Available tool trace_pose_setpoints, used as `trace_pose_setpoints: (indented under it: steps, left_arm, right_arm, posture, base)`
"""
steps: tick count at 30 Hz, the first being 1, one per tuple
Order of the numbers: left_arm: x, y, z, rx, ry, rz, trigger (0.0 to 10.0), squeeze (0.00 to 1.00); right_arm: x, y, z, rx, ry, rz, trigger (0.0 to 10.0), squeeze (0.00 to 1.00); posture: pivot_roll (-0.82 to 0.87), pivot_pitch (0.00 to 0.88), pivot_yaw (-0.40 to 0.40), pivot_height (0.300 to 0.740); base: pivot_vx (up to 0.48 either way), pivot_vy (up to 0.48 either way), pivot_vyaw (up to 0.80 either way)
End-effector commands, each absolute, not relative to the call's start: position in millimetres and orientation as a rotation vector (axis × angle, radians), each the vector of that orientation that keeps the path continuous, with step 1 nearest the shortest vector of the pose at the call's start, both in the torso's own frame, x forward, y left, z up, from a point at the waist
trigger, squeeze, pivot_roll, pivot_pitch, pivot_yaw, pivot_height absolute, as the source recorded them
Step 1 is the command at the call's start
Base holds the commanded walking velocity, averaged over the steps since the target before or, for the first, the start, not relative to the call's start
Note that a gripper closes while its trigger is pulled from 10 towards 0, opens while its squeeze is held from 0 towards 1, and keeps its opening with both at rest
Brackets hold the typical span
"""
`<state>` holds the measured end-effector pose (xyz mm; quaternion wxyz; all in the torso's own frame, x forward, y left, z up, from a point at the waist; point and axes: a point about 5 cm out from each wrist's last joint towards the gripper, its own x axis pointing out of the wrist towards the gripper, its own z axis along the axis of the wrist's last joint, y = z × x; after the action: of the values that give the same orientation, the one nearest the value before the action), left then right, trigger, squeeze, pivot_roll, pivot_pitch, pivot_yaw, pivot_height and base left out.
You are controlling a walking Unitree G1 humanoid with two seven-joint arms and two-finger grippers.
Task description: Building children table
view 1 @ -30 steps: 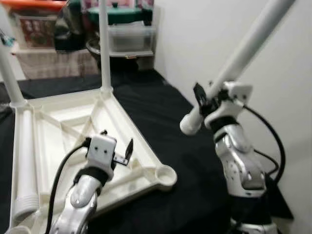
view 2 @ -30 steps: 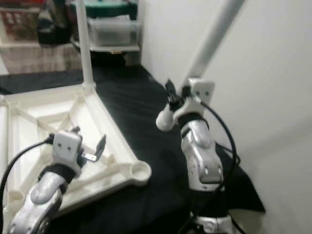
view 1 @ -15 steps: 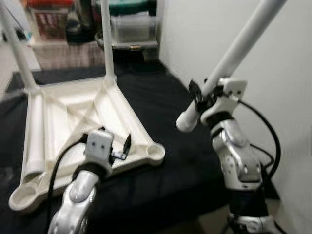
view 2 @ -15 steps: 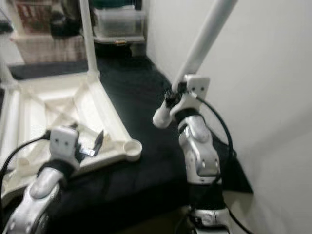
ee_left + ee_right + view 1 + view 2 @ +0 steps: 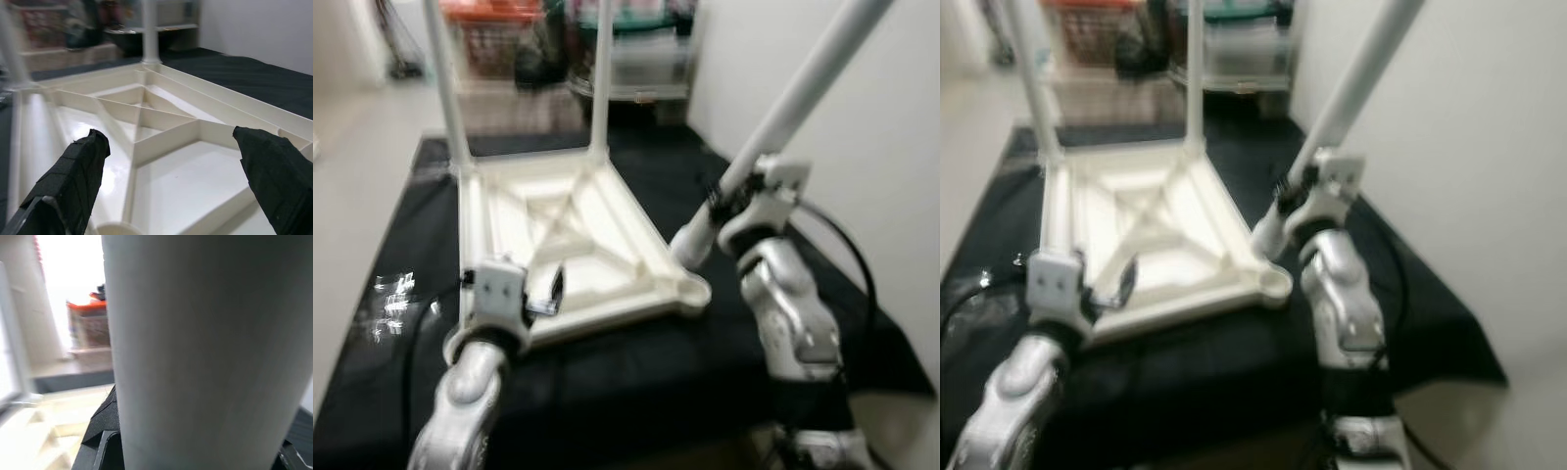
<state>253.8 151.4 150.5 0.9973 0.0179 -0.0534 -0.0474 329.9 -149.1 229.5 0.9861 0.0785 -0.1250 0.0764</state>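
A white plastic table top [image 5: 607, 245] lies upside down on a black cloth [image 5: 626, 382], ribs facing up. Two white legs [image 5: 448, 88] [image 5: 602, 78] stand upright in its far corners. My right gripper [image 5: 732, 196] is shut on a third white leg [image 5: 798, 103], which tilts up to the right. The leg's lower end [image 5: 690, 245] hangs just above the near right corner socket [image 5: 693, 291]. In the right wrist view the leg [image 5: 195, 347] is very close. My left gripper [image 5: 548, 294] is open over the table top's near edge, its fingers [image 5: 73, 181] wide apart above the ribs [image 5: 161, 137].
A white wall [image 5: 891, 147] runs close along the right. Blurred shelves with boxes and a dark pot [image 5: 626, 59] stand behind the cloth. Pale bare floor [image 5: 352, 196] lies to the left. The cloth's front edge [image 5: 626, 450] is near my body.
The whole picture has shifted and blurred as the camera moved. The held leg's lower end now sits nearer the near right corner socket. The left gripper stays open over the table top.
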Motion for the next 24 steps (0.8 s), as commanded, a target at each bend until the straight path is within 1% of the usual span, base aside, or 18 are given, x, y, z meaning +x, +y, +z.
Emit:
trace_pose_setpoints:
  steps: [1,18,24]
  left_arm:
    - [255.1,145.0,150.6,0.029,-0.105,-0.122,10.0,0.00]
    - [256.8,143.9,153.3,0.075,-0.121,-0.149,10.0,0.00]
    - [258.8,141.9,157.3,0.063,-0.145,-0.178,10.0,0.00]
  right_arm:
    - [329.9,-159.4,232.5,0.148,-0.269,0.110,10.0,0.00]
    - [330.9,-158.6,228.8,0.144,-0.265,0.091,10.0,0.00]
    - [331.5,-155.3,227.5,0.149,-0.270,0.093,10.0,0.00]
  posture:
    - [-0.02,0.000,-0.075,0.740]
    - [0.00,0.000,-0.071,0.740]
    - [0.00,0.000,-0.066,0.740]
  base:
    - [0.000,0.000,0.00]
    - [0.000,0.000,0.00]
    - [0.379,0.000,0.00]
